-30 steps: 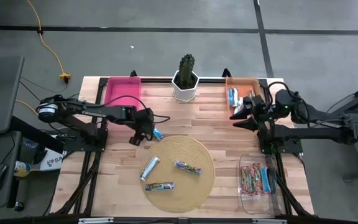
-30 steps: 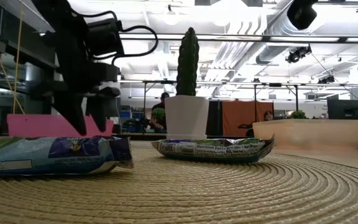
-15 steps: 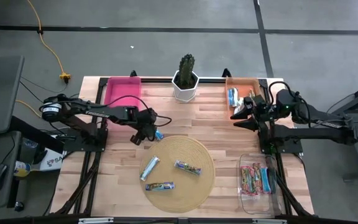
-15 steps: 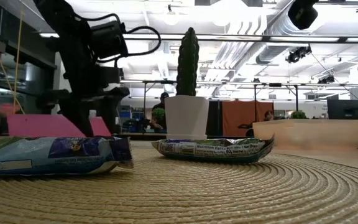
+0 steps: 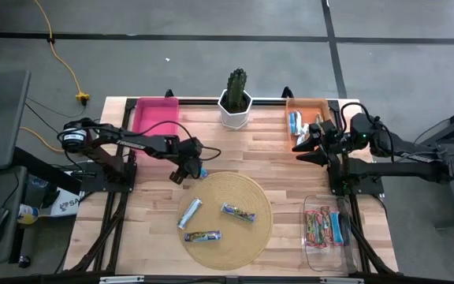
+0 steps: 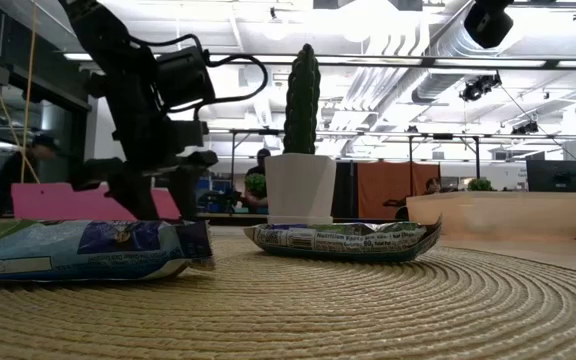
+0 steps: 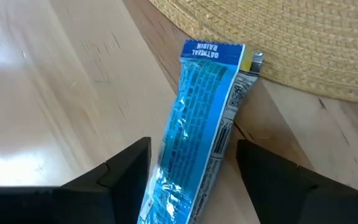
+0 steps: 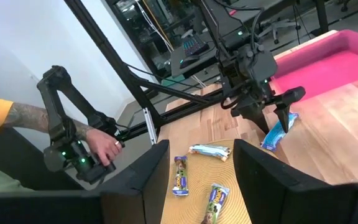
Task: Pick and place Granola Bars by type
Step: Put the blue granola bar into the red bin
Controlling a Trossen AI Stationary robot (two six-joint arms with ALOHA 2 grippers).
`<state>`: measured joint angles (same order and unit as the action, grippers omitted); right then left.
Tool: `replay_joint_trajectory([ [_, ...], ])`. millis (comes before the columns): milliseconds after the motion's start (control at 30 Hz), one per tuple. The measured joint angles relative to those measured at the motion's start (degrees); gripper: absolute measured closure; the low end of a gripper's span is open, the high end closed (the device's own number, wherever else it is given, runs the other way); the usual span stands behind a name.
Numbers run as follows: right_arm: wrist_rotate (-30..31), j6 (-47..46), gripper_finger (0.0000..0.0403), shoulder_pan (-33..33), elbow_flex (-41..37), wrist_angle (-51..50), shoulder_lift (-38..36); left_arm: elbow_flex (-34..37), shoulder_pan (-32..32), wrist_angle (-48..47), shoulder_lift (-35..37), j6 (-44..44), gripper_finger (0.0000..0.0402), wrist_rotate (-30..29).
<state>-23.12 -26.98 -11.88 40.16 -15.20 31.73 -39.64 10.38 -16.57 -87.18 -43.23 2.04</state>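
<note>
Left wrist view puts the blue-wrapped oatmeal raisin bar [image 7: 201, 137] directly between the left gripper's [image 7: 194, 171] spread fingers, lying on bare wood with its far end touching the rim of the round woven mat [image 7: 303, 43]. I judge the step in hand to be the pick of this bar; the next move calls for lowering onto it and closing across its narrow width without pushing it under the mat edge.

From above, the layout is plain: three more bars [image 5: 190, 213] lie on the mat, a pink bin [image 5: 155, 115] stands at the left rear, an orange bin [image 5: 306, 117] at the right rear already holds bars, and a clear tray [image 5: 325, 229] at the right front holds others. The right gripper [image 5: 299, 150] waits beside the orange bin, fingers apart and holding nothing. Only the right wrist view shows a person's hand [image 8: 101, 146] on a second arm off the table.
</note>
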Motion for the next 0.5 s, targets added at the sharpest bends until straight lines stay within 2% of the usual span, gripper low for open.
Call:
replay_joint_trajectory([
  [267, 0.00, -0.01, 0.0242, 0.00, 0.00, -0.01, 0.00, 0.11, 3.86, 0.16, -0.15, 1.96, 0.0247, 2.34],
  [500, 0.00, -0.04, 0.0242, 0.00, 0.00, -0.01, 0.02, 0.15, 3.86, 0.14, -0.15, 2.03, 0.0301, 1.86],
])
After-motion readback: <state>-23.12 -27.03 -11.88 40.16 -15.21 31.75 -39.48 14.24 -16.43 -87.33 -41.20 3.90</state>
